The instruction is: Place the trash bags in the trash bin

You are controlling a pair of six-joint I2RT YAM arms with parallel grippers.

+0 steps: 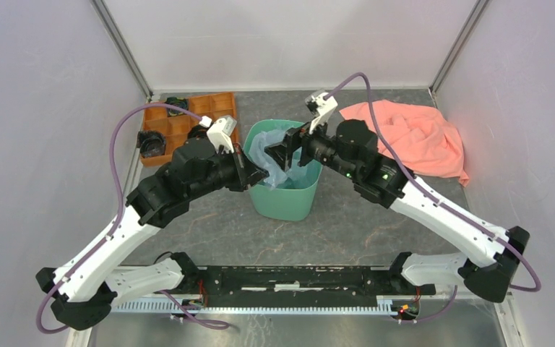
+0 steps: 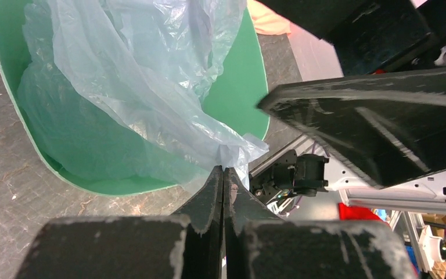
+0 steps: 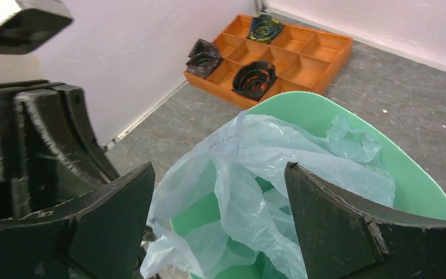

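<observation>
The mint-green trash bin (image 1: 286, 196) stands mid-table. The pale blue-grey trash bag (image 1: 266, 153) lies crumpled inside it, partly bulging over the left rim. My left gripper (image 1: 259, 173) is at the bin's left rim. In the left wrist view that gripper (image 2: 223, 172) is shut, pinching a corner of the bag (image 2: 139, 75) outside the bin (image 2: 238, 87). My right gripper (image 1: 283, 148) hovers over the bin's mouth. It is open (image 3: 220, 168), with the bag (image 3: 267, 168) loose between its fingers (image 3: 337, 221) and the bin's rim (image 3: 421, 183) below.
An orange compartment tray (image 1: 181, 124) with dark items sits at the back left, also in the right wrist view (image 3: 302, 52). A salmon-pink cloth (image 1: 419, 137) lies at the back right. Enclosure walls stand on three sides.
</observation>
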